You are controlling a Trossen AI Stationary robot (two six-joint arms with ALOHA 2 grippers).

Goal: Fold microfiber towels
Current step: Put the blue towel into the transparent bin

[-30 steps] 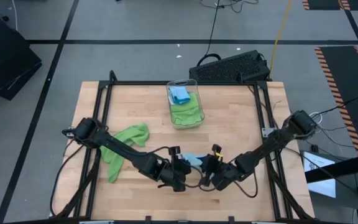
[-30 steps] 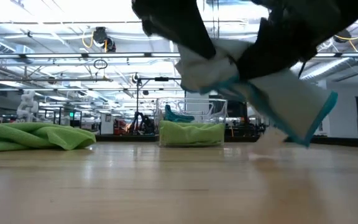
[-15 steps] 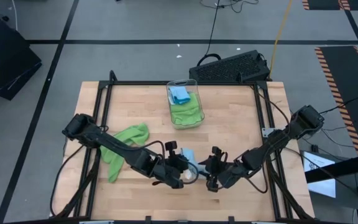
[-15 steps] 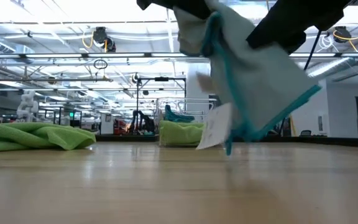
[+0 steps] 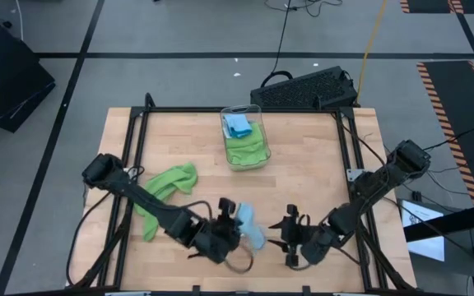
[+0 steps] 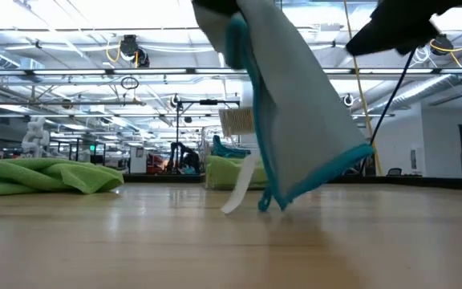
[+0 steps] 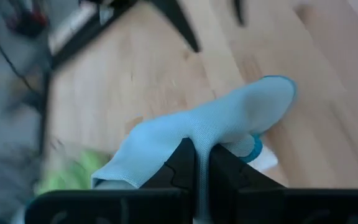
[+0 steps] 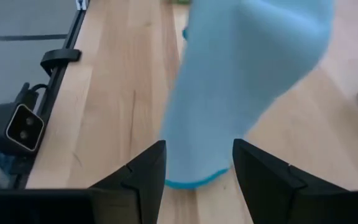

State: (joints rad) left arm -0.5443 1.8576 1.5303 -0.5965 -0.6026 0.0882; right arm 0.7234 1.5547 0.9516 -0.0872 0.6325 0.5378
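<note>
Low view: light blue towel (image 6: 295, 120) hanging lengthwise from left gripper (image 5: 231, 220).

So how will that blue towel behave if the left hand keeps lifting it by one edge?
Probably floppy: the blue towel hangs limp from the left hand, its corner trailing near the table. Likely light, as a thin pinch holds it. It may swing, since the open right hand isn't gripping it.

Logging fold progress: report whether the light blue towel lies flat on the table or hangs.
Hanging. The left gripper is shut on the light blue towel; it droops with its lowest corner near the table. The right gripper is open, apart.
</note>
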